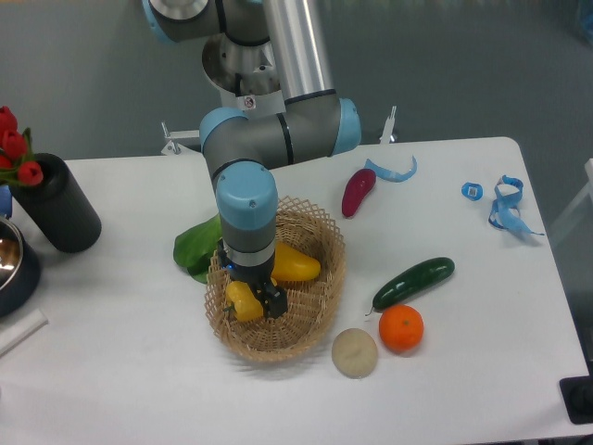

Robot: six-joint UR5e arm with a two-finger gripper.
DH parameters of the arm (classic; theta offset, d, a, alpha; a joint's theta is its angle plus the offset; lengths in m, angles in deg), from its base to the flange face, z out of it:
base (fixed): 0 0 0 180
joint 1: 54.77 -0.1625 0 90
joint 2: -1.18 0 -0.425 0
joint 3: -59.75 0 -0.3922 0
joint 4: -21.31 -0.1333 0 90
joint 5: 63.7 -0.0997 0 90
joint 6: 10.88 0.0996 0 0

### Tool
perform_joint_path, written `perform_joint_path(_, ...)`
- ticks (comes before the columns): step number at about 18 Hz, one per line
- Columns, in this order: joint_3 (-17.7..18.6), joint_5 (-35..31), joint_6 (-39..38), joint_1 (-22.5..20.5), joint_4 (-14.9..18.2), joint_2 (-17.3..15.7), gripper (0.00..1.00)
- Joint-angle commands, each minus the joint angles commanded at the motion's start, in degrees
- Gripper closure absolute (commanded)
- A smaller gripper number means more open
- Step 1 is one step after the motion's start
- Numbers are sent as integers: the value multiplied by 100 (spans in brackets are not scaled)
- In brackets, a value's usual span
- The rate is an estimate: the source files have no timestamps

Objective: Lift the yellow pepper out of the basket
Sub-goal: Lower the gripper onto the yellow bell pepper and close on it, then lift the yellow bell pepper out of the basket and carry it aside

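The oval woven wicker basket (320, 311) sits in the middle of the table. The small lobed yellow pepper (243, 302) lies in its front left part. My gripper (248, 298) points straight down into the basket, with its black fingers (274, 299) on either side of the pepper and closed against it. The pepper is still low inside the basket. A smooth elongated yellow fruit (296, 264) lies in the basket just right of my wrist.
A green leafy vegetable (196, 246) lies left of the basket. A cucumber (414, 281), an orange (401, 327) and a pale round item (354, 353) lie to its right. A purple vegetable (358, 191), blue scraps (505, 204) and a black vase (57, 204) are also on the table.
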Motion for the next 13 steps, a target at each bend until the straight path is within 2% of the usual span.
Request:
perform_joint_path(3,-9,9,0,9,0,53,29)
perform_joint_path(7,-52,53,-61,0,0,53,83)
perform_joint_path(11,-62,53,-430,-70,44,-192,84)
perform_joint_path(13,-96,53,-545,-158,262,-420,84)
